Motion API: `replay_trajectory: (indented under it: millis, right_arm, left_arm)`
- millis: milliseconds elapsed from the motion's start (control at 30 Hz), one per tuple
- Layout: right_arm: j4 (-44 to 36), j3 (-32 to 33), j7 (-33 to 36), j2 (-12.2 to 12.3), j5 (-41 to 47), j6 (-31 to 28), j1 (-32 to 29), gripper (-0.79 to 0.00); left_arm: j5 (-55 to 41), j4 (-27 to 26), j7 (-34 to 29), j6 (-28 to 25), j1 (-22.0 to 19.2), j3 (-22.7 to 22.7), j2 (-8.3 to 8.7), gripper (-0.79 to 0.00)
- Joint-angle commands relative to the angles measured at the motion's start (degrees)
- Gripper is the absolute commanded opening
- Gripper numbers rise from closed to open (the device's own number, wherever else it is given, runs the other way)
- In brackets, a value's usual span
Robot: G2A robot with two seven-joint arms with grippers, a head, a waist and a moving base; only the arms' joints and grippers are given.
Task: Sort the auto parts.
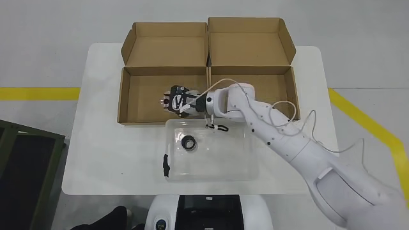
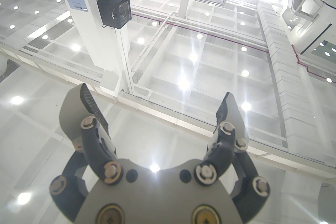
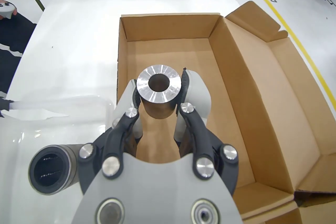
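**Right hand.** The right gripper [image 3: 160,88] is closed on a steel sleeve [image 3: 157,107], with one finger on each side of its round wall. The bored end face is turned toward the wrist camera. The grip looks square, with no visible tilt between the pads.

**Position.** In the top view the right gripper [image 1: 174,99] and its load are over the floor of the left cardboard box [image 1: 137,96], near the box's middle. Whether the sleeve touches the floor cannot be told.

**Step in hand, as judged.** Placing the sleeve in this box. Recommended:
- Lower until the bottom face rests on the cardboard, since a heavy round part dropped from height may roll or dent the floor.
- Open the fingers fully.
- Lift straight up before pulling back, to clear the near wall.

**Arm pose.** The right arm enters from 4 o'clock and crosses the far corner of the clear tray [image 1: 236,160]. Its wrist points toward 9 o'clock.

**Outstanding items.**
- The tray lies at 6 o'clock from the box.
- It holds a black-ended bearing [image 1: 188,142].
- A small black piece [image 1: 165,165] sits at its 8 o'clock edge.
- The right cardboard box [image 1: 275,89] lies at 3 o'clock from the left one.

**Left hand.** The left gripper [image 2: 156,93] is spread wide, holds nothing, and points at the ceiling.
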Motion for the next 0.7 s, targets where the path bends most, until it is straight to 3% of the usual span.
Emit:
replay_trajectory:
  millis: [0, 567, 667]
  right_arm:
    - [1.99, -0.9, -0.21, -1.18, 0.45, -0.21, 0.85, -0.785]
    - [16.7, -5.63, 0.22, -8.99, -0.9, -3.46, 5.82, -0.785]
    - [18.31, -5.85, 0.55, -9.8, -1.72, -3.98, 6.47, -0.705]
  left_arm:
    - [0.0, 0.0, 0.0, 0.0, 0.0, 0.0, 0.0, 0.0]
    - [0.0, 0.0, 0.0, 0.0, 0.0, 0.0, 0.0, 0.0]
    - [0.0, 0.0, 0.0, 0.0, 0.0, 0.0, 0.0, 0.0]
